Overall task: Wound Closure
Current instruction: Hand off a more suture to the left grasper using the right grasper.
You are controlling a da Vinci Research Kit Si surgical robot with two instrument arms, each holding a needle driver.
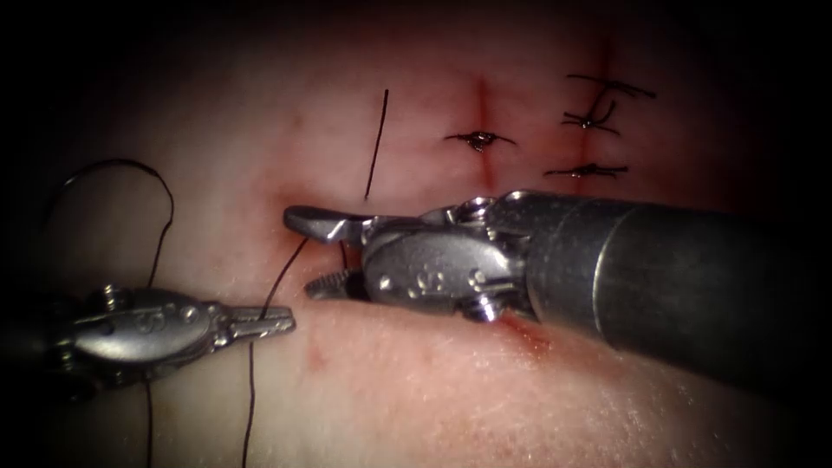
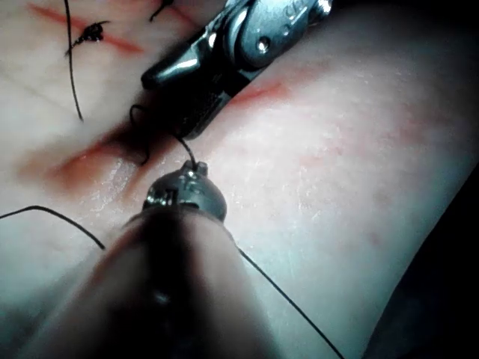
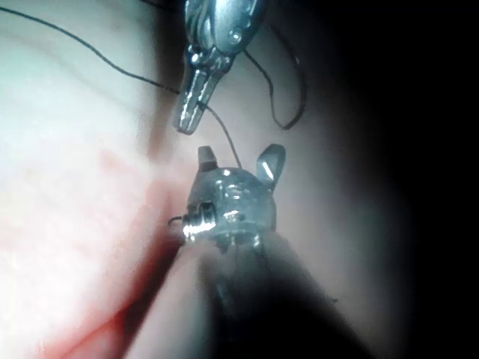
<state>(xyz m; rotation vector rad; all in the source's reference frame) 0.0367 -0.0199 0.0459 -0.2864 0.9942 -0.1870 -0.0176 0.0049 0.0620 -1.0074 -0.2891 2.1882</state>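
left end effector (image 1: 279,323) clamped on thread (image 1: 282,276), likely to hold the strand taut away from the cut (image 1: 342,251). right end effector (image 1: 305,253) spread wide over the cut, gripping nothing, one jaw each side of the strand. curved needle at the far left, on the thread. farther right on the tissue (image 1: 433,399), tied stitches (image 1: 477,139) with cut ends, and red fluid (image 1: 527,334) under the shaft.
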